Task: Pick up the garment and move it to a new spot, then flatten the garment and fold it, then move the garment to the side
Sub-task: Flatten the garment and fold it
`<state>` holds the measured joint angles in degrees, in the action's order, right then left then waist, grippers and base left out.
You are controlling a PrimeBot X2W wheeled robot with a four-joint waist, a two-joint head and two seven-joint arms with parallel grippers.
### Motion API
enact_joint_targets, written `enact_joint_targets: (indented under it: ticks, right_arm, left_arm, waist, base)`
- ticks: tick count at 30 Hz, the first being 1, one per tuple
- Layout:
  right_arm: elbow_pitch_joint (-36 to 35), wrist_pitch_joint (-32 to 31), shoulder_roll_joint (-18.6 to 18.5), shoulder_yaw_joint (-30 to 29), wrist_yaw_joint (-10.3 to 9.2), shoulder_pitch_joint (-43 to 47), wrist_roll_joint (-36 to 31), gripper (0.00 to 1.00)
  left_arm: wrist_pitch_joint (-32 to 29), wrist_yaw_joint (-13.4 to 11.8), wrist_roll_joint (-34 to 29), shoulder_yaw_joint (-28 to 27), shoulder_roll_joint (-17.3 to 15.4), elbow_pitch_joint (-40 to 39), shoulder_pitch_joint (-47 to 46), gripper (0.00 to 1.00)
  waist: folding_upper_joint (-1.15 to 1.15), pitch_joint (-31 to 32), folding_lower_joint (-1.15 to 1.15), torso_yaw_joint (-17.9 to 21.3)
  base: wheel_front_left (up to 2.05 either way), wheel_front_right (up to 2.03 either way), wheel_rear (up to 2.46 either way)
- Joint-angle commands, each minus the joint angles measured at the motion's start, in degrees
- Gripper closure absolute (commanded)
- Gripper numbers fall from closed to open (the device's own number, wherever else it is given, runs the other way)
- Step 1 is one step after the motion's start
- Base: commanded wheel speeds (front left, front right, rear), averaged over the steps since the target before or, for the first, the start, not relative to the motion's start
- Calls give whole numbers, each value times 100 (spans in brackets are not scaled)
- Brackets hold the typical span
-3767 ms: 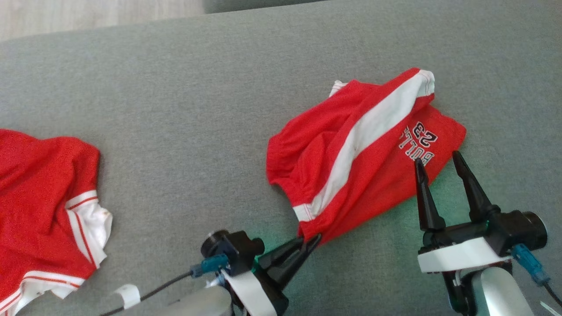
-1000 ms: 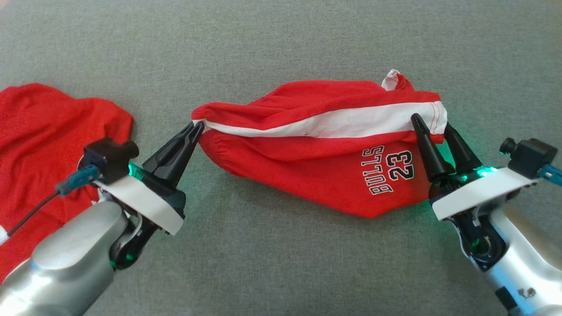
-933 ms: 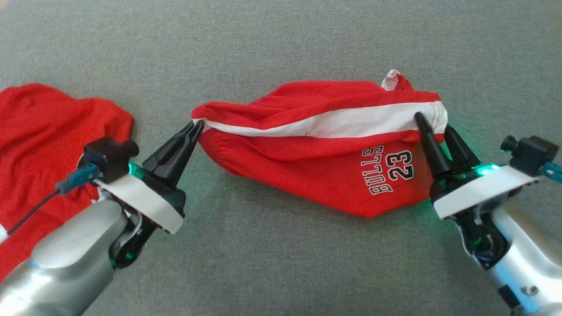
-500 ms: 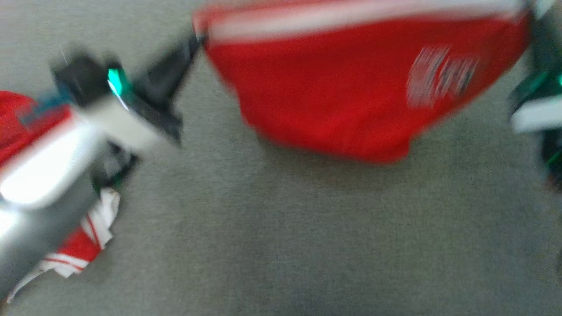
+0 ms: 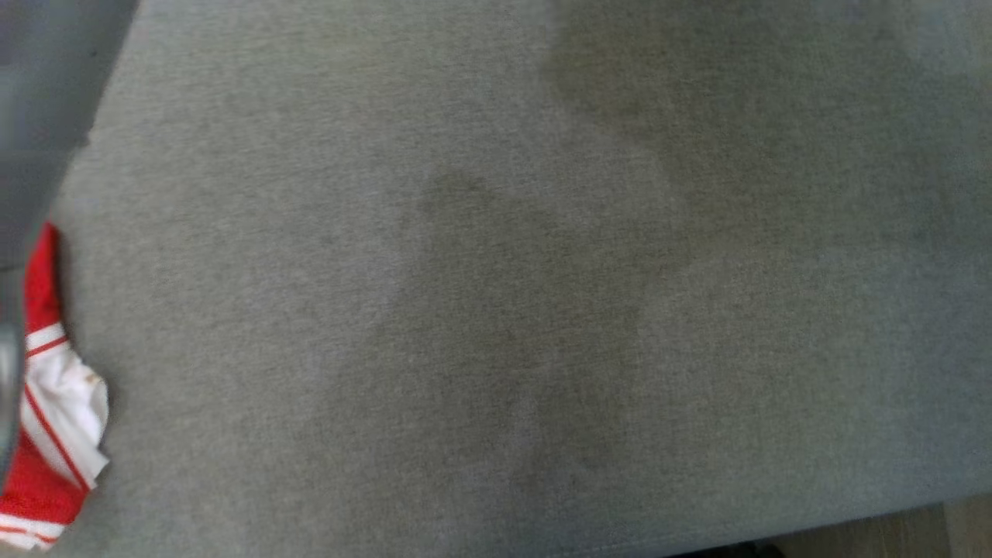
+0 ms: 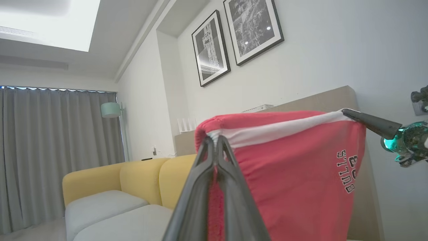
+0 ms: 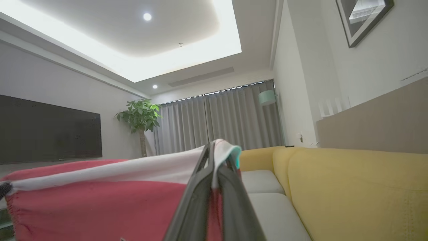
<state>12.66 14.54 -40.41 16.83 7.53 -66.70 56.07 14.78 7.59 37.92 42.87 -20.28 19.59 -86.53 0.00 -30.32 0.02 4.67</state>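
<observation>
At the far left, a second red-and-white garment (image 5: 46, 418) lies on the grey fabric surface (image 5: 496, 310). The left end effector (image 6: 215, 139) is clenched on one end of the white band of the red garment (image 6: 287, 174). The garment hangs stretched in the air across to the right end effector (image 7: 214, 147), which is clenched on the band's other end, with the printed lettering nearer that side.
</observation>
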Motion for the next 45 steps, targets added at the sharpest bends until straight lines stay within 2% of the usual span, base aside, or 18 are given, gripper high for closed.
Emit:
enact_joint_targets:
  ticks: [1,4,7,13,17,20,23,26,30,37,40,45]
  right_arm:
    - [-181,34,-221,-142,-4,32,65,100]
    - [-412,40,-325,-245,-4,288,197,100]
    - [-747,43,-333,-340,-4,923,307,100]
    - [-1237,44,-163,-304,-4,2914,179,100]
    - [-1392,45,-89,-56,-4,4277,-28,100]
    - [-1561,45,-88,94,-4,5213,-53,100]
    - [-1736,45,3,8,-4,6053,-20,100]
    - [-2028,45,111,-201,-4,6874,110,100]
    - [-2646,45,154,-598,-4,7707,340,100]
    - [-3034,44,173,-1537,-4,7873,252,100]
    - [-2944,-130,81,-1701,-4,7412,286,100]
    - [-2527,-787,-236,-1600,-4,6230,398,100]
  left_arm:
    - [21,-10,-53,-260,-138,-167,1,100]
    - [21,-10,-75,-165,-171,-426,419,100]
    - [21,-10,-63,10,-330,-704,1074,100]
    - [21,-10,-185,189,-718,-1130,2934,100]
    - [21,-10,-399,472,-897,-1267,4335,100]
    - [21,-10,-598,622,-926,-1256,5182,100]
    - [21,-46,-711,697,-905,-1185,5851,100]
    - [21,-61,-632,674,-824,-1276,6429,100]
    - [21,-117,-673,650,-883,-1478,6885,100]
    - [21,-94,-275,232,-684,-2058,6852,100]
    - [-8,-54,-12,128,-573,-2106,6424,100]
    - [-385,-21,484,86,-276,-1918,5366,100]
  waist:
    - [0,-61,-2,63]
    - [0,-68,-2,46]
    - [0,-39,-2,18]
    - [0,208,-2,5]
    - [0,483,-2,0]
    - [0,696,-2,-41]
    - [0,851,-2,-74]
    - [0,971,-2,-121]
    - [0,1044,-2,-159]
    - [0,893,-2,-270]
    - [0,722,-2,-360]
    - [0,292,-2,-602]
  base:
    - [0,0,0]
    - [0,0,0]
    - [0,0,0]
    - [0,0,0]
    - [0,0,0]
    - [0,0,0]
    - [0,0,0]
    - [0,0,0]
    - [0,0,0]
    - [0,0,0]
    - [0,0,0]
    - [0,0,0]
